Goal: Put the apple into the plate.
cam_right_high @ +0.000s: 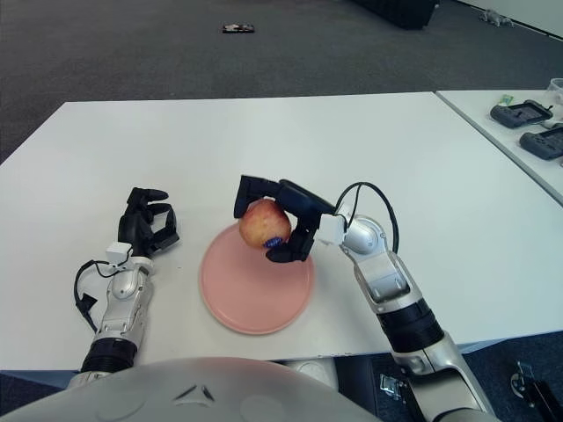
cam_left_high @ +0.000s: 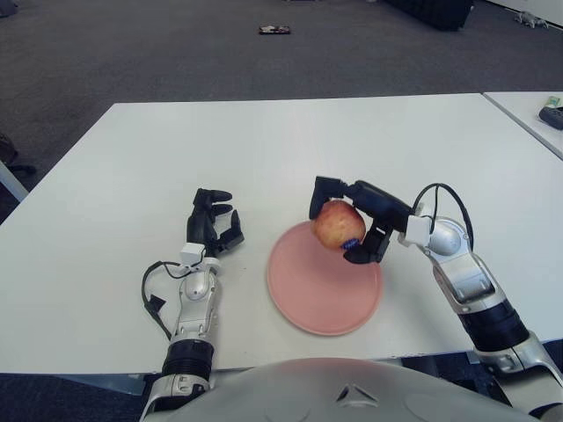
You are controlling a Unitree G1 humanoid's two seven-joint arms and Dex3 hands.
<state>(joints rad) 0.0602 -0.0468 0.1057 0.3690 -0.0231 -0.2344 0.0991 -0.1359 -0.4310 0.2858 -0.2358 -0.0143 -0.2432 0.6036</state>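
I see my right robot hand (cam_left_high: 352, 220) grasping the apple (cam_left_high: 338, 224) over the pink plate (cam_left_high: 324, 286) on the white counter (cam_left_high: 290, 141); left robot hand (cam_left_high: 214, 224), fingers relaxed, left of the plate; grey carpet (cam_left_high: 176, 53) beyond.

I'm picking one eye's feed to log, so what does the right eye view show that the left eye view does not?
Only the right eye view shows two dark devices and a clear cup's edge on the neighbouring table. Only the left eye view shows a table leg at its left edge. Both show the right hand gripping the apple over the pink plate, and the left hand left of the plate.
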